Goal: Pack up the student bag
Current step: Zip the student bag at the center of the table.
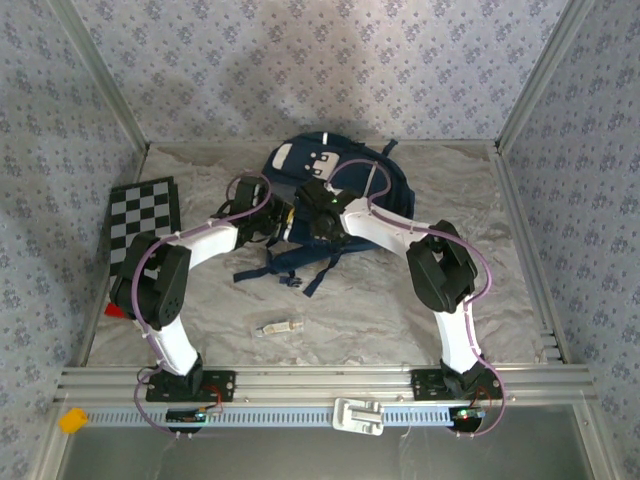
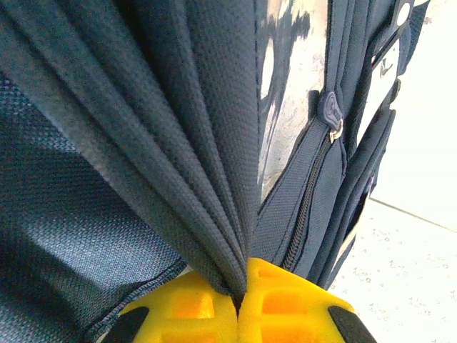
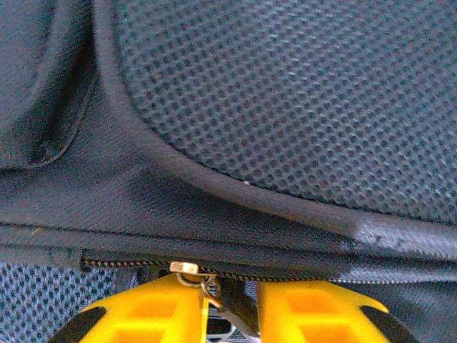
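Navy bag [image 1: 335, 165] lies at back-centre of the tabletop [image 1: 400, 320], with both arms reaching onto it. On the left gripper [image 2: 239, 294], yellow jaws are pressed together on a bunched fold [image 2: 214, 200] of bag cloth, pleats fanning up from the pinch. On the right gripper [image 3: 230, 304], jaws are still closing around the dark tab of the zip pull [image 3: 187, 269], at the seam below the mesh panel [image 3: 300, 93]. Reads as zip opening, left anchoring and right closing on the pull. No packed item can be seen.

Risks:
- The tab is thin and not yet held between the jaw tips. A pull off the zip line could twist it or let it slip out, stalling the slider.
- Cloth beside the teeth looks slack and could be drawn into the slider and jam it.
- The left grip is on soft cloth only. With a hard pull from the right, the fold may slide free, or the whole bag may drag across the crinkled tabletop while the zip stays put.
- The wrists sit close together over the bag, so an inward swing could knock them together.
- The loose straps [image 1: 290, 270] trail toward the arms and could snag.

A small pale item [image 1: 278, 326] lies apart on the near tabletop and a checkerboard [image 1: 142, 215] sits at left. Both are well clear of the bag.
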Robot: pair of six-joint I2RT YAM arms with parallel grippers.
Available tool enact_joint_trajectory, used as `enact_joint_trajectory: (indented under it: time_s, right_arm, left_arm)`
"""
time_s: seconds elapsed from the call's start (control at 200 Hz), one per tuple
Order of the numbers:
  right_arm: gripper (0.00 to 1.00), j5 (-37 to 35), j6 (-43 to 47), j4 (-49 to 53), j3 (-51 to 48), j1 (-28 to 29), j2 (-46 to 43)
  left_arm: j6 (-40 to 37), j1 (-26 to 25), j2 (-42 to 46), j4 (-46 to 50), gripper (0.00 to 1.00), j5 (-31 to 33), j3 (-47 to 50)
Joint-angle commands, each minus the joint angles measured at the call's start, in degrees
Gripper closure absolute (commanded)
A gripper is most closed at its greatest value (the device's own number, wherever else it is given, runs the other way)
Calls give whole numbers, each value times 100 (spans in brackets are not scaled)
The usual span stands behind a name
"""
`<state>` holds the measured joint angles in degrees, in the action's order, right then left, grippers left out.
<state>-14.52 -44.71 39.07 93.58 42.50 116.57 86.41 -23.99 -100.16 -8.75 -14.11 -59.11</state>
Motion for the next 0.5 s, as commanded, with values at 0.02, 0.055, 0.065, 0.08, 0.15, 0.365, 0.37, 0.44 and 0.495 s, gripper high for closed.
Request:
enact_joint_trajectory:
  time_s: [0.02,0.055,0.065,0.08,0.15,0.365,0.37,0.44,0.495]
  right_arm:
    - [83,-13,592,-389,173,-63,80]
    - [85,-62,686,-366,174,-74,76]
    - [86,-77,708,-361,173,-70,76]
    - [87,-99,735,-345,171,-59,76]
    - [92,-54,821,-435,45,-61,-12]
    - [100,-151,1232,-503,-663,-80,-574]
    - [100,-149,1234,-495,-687,-86,-592]
    - [100,1,1321,-605,-1136,-137,-887]
    - [100,28,1342,-696,-1565,-166,-1171]
  left_arm:
    - [-180,-18,322,-39,100,-155,-259]
    - [-164,-18,313,-45,100,-167,-267]
    - [-161,-18,311,-47,100,-170,-263]
    - [-166,-18,314,-55,100,-171,-266]
    - [-216,-12,313,-36,100,-164,-280]
    - [-696,276,326,342,100,-135,-444]
    - [-722,287,324,363,100,-136,-452]
    - [-999,476,255,668,100,-164,-630]
    - [-1256,611,138,749,100,-180,-786]
